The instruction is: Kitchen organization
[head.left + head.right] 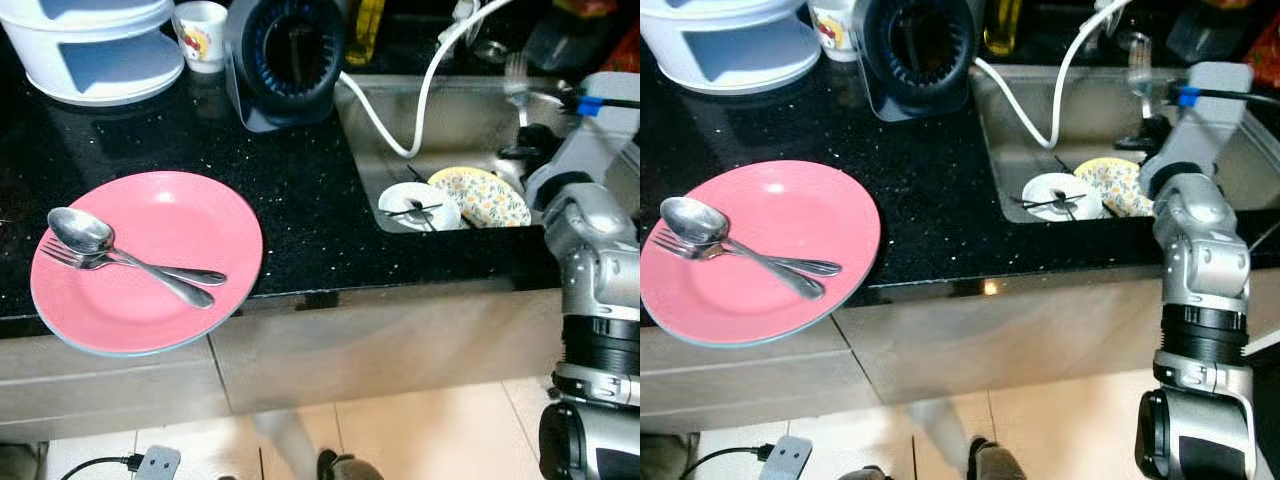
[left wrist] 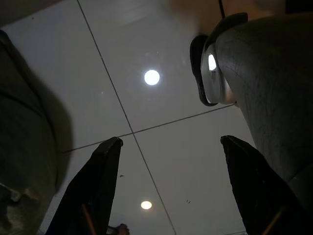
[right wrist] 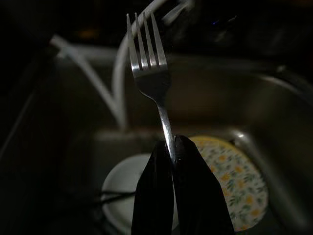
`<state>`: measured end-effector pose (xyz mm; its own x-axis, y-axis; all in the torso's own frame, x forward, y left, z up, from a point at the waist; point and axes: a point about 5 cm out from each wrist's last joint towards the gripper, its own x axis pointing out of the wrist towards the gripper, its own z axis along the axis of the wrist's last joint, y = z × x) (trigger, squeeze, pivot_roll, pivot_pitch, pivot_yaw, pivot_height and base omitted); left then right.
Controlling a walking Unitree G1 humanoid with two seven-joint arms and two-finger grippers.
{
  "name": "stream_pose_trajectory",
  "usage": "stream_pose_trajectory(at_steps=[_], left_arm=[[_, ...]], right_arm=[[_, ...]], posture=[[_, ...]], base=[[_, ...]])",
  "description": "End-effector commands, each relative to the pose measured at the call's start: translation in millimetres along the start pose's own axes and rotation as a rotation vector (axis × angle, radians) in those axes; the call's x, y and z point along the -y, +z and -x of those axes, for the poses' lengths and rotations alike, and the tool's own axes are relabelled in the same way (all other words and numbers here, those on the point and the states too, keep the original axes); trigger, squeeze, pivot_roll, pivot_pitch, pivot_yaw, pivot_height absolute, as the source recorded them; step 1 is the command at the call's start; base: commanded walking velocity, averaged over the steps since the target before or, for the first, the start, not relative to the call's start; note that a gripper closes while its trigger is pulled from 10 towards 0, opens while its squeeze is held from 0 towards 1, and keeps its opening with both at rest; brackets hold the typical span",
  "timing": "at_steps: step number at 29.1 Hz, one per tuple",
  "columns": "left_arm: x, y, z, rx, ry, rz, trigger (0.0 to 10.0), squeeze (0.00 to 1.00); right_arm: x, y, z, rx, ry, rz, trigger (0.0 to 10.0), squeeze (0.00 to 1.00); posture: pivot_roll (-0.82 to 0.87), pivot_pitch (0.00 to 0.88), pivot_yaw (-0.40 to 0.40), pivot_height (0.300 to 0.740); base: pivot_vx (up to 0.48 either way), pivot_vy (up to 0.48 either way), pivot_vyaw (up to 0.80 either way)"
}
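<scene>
Presently: one fork [image 3: 155, 93], steel, held upright by the handle in the right end effector [image 3: 174, 147], tines topmost and long axis running near vertical, tipped slightly toward 11 o'clock in the right wrist view. The two black fingers [image 3: 195, 191] were closed tight on the lower handle, with no gap showing between them. In the head views this fork [image 1: 1139, 72] stood over the sink [image 1: 1015, 160], at about 2 o'clock of the scene.

Destination, by judgement: the pink plate [image 1: 190, 215], lying well apart toward 8 o'clock from the held fork, across the black counter [image 1: 300, 200] and overhanging its front edge. The right arm alone had a fork in hand; the coming move would call for a long carry leftward over the counter.

On the plate: one spoon [image 1: 85, 232] and one fork [image 1: 150, 263], lying crossed, handles pointing toward 4 o'clock.

In the sink: one white dish [image 1: 420, 207] with dark utensils across it, count uncertain; one yellow floral plate [image 1: 485, 197] leaning just beside it; one white hose [image 1: 400, 125].

At the counter's far side: one white tiered holder [image 1: 100, 50], one printed cup [image 1: 203, 35], one dark round appliance [image 1: 285, 55].

Left end effector [image 2: 171, 191]: idle, hanging over the tiled floor [image 2: 146, 122], fingers spread wide and holding nothing.
</scene>
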<state>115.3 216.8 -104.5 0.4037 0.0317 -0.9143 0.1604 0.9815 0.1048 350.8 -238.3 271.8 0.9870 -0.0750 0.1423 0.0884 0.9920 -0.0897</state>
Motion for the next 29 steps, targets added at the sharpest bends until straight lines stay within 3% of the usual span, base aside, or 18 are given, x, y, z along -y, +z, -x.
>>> stream_pose_trajectory(at_steps=[1,10,16,20,29], left_arm=[[19.2,-18,1.1,-0.057,-0.069,-0.012,10.0,0.00],[24.6,-29,3.4,-0.075,-0.078,-0.005,10.0,0.00],[26.9,-38,5.8,-0.089,-0.083,-0.001,10.0,0.00],[27.3,-49,8.8,-0.105,-0.087,0.002,10.0,0.00],[24.8,-57,11.7,-0.113,-0.093,-0.005,10.0,0.00]], right_arm=[[0.4,-1,1.6,-0.014,-0.004,0.037,10.0,0.00],[-0.4,-6,-11.4,-0.085,-0.067,0.117,10.0,0.00],[7.5,-3,-19.2,-0.130,-0.136,0.181,10.0,0.00],[21.9,7,-24.7,-0.150,-0.197,0.254,10.0,0.00],[27.0,4,-25.7,-0.198,-0.189,0.261,10.0,0.00]], posture=[[0.02,0.215,-0.079,0.740],[0.03,0.235,-0.089,0.740],[0.03,0.264,-0.095,0.740],[0.03,0.305,-0.090,0.740],[0.02,0.350,-0.076,0.740]], base=[[0.000,0.000,0.00],[0.000,0.000,0.00],[0.000,0.000,0.00],[0.000,0.000,0.00],[0.000,0.000,0.00]])
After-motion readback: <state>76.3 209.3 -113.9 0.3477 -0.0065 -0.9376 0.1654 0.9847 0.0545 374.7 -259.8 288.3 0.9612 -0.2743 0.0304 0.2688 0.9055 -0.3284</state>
